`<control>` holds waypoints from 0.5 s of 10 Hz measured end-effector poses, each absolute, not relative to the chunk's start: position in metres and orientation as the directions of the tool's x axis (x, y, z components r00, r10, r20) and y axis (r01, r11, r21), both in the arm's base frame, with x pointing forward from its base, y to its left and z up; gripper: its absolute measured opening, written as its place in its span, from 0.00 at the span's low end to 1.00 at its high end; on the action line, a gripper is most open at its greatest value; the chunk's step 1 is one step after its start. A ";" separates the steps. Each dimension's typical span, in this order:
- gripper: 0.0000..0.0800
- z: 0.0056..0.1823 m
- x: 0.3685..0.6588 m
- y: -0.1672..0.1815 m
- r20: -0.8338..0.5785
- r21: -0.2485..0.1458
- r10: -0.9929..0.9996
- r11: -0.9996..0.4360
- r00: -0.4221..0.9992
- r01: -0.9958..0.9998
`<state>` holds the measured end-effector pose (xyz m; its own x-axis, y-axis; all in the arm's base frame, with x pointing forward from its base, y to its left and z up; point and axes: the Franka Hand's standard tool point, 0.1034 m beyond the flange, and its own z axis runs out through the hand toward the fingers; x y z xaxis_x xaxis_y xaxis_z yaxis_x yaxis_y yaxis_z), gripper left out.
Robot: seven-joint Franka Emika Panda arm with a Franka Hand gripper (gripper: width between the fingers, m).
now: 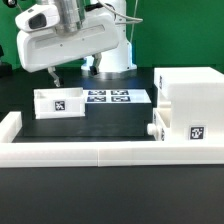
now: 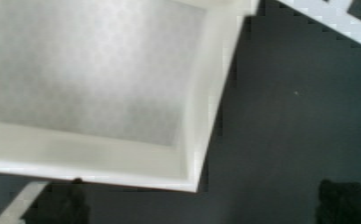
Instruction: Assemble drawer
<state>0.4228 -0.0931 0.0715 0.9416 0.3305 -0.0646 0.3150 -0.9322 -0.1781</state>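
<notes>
A small white open tray (image 1: 58,102) with a square tag on its side lies on the black table at the exterior view's left. The large boxy housing (image 1: 190,100) stands at the right with a tag low on its front. A knobbed tray front (image 1: 154,130) shows at the housing's lower left side. My gripper (image 1: 55,74) hangs just above and behind the small tray. In the wrist view the tray's hollow inside (image 2: 106,90) fills the picture's left half. My gripper (image 2: 203,205) is open and empty, its dark fingers (image 2: 61,205) wide apart, one beside the tray's corner.
The marker board (image 1: 118,97) lies flat between the tray and the housing. A long low white border wall (image 1: 100,152) runs along the front and up the left side (image 1: 10,128). The robot's white base (image 1: 115,55) stands behind.
</notes>
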 end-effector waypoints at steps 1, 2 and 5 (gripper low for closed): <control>0.81 0.071 0.423 -0.093 -0.068 -0.177 0.311 -0.939 0.948 0.296; 0.81 0.071 0.423 -0.093 -0.068 -0.177 0.312 -0.939 0.948 0.296; 0.81 0.055 0.413 -0.090 -0.044 -0.085 0.243 -0.967 0.969 0.239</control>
<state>0.4127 -0.0899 0.0545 0.9690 0.2430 -0.0439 0.2388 -0.9673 -0.0852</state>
